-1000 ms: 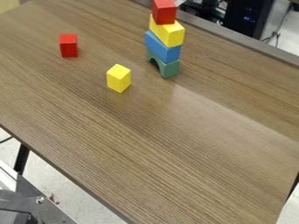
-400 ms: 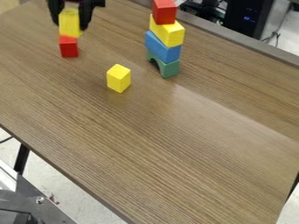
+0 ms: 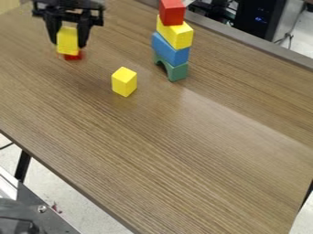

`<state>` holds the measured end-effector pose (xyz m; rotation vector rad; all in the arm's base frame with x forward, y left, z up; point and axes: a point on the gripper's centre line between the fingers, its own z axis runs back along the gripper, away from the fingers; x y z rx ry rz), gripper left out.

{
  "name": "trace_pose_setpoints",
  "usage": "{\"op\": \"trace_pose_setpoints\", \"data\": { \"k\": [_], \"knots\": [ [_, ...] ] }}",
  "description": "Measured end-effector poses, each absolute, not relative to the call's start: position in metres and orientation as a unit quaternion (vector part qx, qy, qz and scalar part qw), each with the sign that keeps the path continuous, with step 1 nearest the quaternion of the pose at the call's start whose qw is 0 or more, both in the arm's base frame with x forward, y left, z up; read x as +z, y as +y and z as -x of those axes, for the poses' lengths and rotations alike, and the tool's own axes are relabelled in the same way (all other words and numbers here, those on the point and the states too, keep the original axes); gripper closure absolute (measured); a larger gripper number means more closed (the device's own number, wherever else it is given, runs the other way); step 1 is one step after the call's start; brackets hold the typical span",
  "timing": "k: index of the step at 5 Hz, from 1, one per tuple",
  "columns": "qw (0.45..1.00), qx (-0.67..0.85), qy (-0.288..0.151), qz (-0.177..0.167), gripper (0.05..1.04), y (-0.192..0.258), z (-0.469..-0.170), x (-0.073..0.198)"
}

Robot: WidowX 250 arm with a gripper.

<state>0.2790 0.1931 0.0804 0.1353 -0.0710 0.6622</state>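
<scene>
At the upper left, the black gripper hangs over the table, shut on a yellow block between its two fingers. A red block shows just below and behind the yellow one, mostly hidden by it; whether the two touch I cannot tell. Another yellow block stands alone on the table, to the right and nearer the camera.
A stack stands at the top centre: a green arch at the base, then a blue block, a yellow block and a red block. The wooden table has its far edge behind the stack.
The gripper came into view from the top edge with the yellow block in it, then moved lower and slightly left, now covering most of the red block.
</scene>
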Motion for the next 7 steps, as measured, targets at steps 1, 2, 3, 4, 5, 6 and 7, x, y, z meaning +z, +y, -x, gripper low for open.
{"op": "trace_pose_setpoints", "data": {
  "k": [1, 2, 3, 4, 5, 6, 7],
  "knots": [
    [0.929, 0.362, -0.044, -0.064, 0.51, 0.2, -0.274, 0.076],
    [0.921, 0.383, -0.054, -0.057, 0.51, 0.207, -0.272, 0.076],
    [0.918, 0.389, -0.066, -0.051, 0.51, 0.211, -0.278, 0.08],
    [0.916, 0.394, -0.063, -0.049, 0.51, 0.214, -0.282, 0.075],
    [0.914, 0.397, -0.07, -0.048, 0.51, 0.219, -0.29, 0.077],
    [0.914, 0.398, -0.066, -0.046, 0.51, 0.221, -0.293, 0.072],
    [0.914, 0.398, -0.067, -0.047, 0.51, 0.224, -0.297, 0.07]
  ]
}}
